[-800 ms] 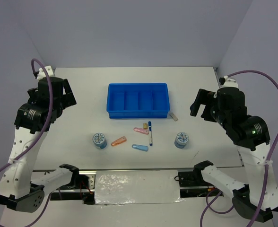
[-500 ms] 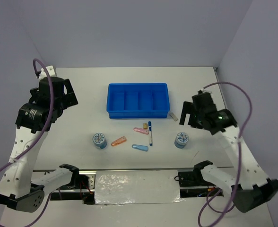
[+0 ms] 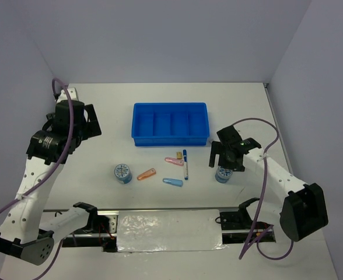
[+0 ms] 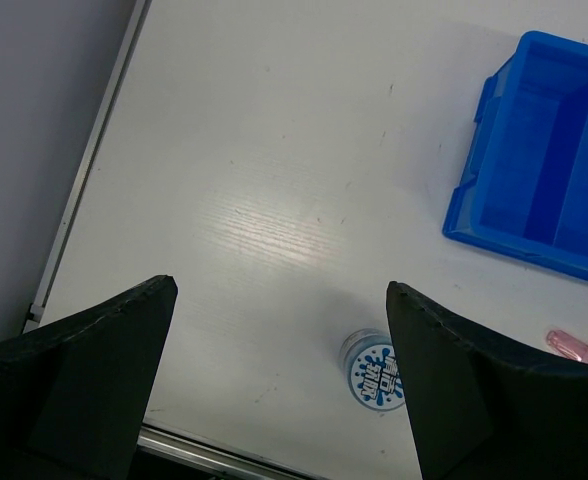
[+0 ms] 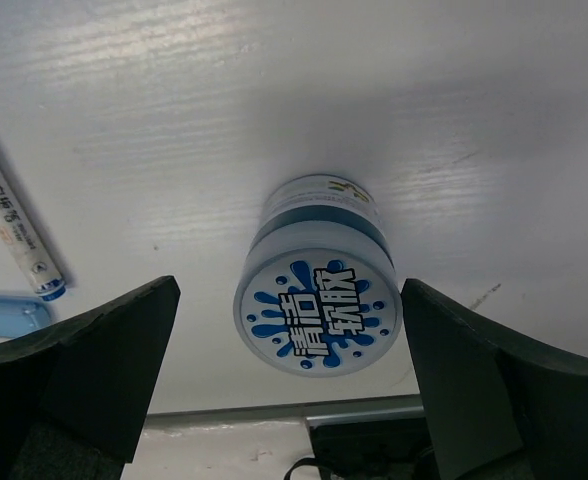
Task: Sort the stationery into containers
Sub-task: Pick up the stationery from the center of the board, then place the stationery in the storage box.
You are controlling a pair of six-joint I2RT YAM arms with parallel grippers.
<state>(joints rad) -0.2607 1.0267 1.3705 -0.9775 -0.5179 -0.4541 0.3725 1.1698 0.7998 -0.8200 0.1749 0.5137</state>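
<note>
The blue four-compartment tray [image 3: 170, 123] sits mid-table and is also in the left wrist view [image 4: 534, 170]. In front of it lie a pink capsule [image 3: 172, 160], a tan block [image 3: 179, 155], a white blue-tipped pen [image 3: 185, 164], an orange capsule [image 3: 146, 174] and a blue capsule [image 3: 172, 182]. My right gripper [image 3: 223, 166] [image 5: 289, 290] is open, low over the right blue-white disc [image 3: 223, 175] [image 5: 319, 305], which stands between its fingers untouched. My left gripper [image 3: 88, 125] [image 4: 281, 290] hangs open and high, left of the tray; the left disc [image 3: 122, 172] [image 4: 378, 368] lies below it.
The table's front edge with a metal rail [image 5: 274, 412] runs just in front of the right disc. The pen [image 5: 14, 225] and blue capsule [image 5: 4, 312] lie left of the right gripper. Walls bound the table on the left, back and right.
My right arm has swung down and inward from the right side until its open gripper sits over the right disc. The left arm has shifted slightly toward the tray, still open.
</note>
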